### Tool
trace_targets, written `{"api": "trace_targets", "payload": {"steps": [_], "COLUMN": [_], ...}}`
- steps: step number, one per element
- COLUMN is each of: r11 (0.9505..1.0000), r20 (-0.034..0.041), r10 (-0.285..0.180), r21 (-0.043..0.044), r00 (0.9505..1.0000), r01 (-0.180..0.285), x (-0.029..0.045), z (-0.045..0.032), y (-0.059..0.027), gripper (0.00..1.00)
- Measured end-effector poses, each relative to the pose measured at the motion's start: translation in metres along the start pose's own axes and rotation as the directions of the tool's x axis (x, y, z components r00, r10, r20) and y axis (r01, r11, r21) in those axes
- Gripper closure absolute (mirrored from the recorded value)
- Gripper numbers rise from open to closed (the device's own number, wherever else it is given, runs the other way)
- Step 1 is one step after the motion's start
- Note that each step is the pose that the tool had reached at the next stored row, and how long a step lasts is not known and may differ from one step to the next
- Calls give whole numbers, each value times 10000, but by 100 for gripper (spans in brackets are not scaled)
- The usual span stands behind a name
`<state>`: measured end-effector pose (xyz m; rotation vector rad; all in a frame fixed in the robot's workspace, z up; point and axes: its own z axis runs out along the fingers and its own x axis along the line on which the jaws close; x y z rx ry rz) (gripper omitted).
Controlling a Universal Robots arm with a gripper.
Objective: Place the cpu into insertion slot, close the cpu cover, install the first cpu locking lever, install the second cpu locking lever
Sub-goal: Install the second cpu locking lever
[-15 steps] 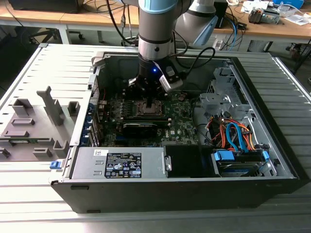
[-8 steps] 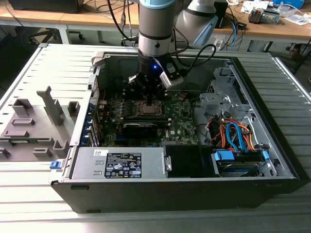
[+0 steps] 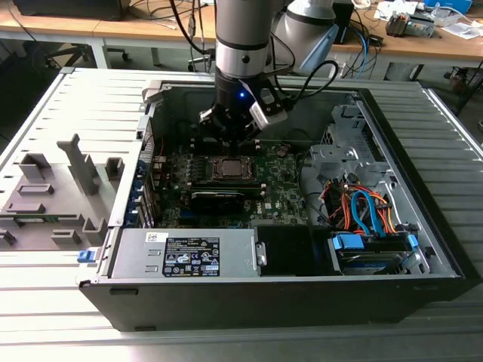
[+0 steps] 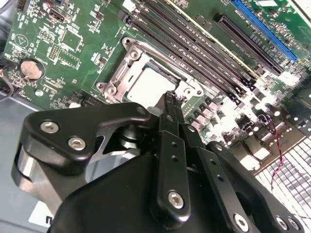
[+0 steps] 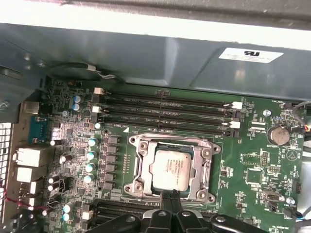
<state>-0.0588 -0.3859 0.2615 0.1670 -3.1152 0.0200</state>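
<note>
The cpu point(image 5: 170, 168) lies flat in the socket on the green motherboard, its silver top showing in both wrist views point(image 4: 147, 86) and in the exterior view point(image 3: 230, 167). The cpu cover point(image 5: 141, 165), a silvery frame, lies down around it point(image 4: 127, 62). A thin metal lever point(image 5: 170, 140) runs along each socket edge crosswise to the memory slots. My gripper point(image 5: 170, 195) is shut, its black fingertips pressed together with nothing visible between them, right at the socket's edge point(image 4: 169, 97). In the exterior view the gripper point(image 3: 236, 147) hangs low over the socket inside the open computer case.
Long black memory slots point(image 5: 165, 114) run beside the socket. A long black card point(image 3: 217, 197) sits nearer the camera than the socket. The power supply point(image 3: 185, 253) and a drive bay with coloured cables point(image 3: 362, 211) fill the case front. A grey fixture point(image 3: 53, 188) stands at the exterior view's left.
</note>
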Motion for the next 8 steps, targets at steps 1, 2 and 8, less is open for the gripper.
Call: {"api": "trace_targets", "payload": {"steps": [1,2,8], "r11": [10000,10000,10000], "r20": [0,1,0], "r10": [-1,-1,-1], "r21": [0,0,0], "r00": [10000,10000,10000], "r01": [1,1,1], "x": [0,-1,-3], "z": [-22,-31,-32], "y": [0,0,-1], "gripper": [89,89,89]}}
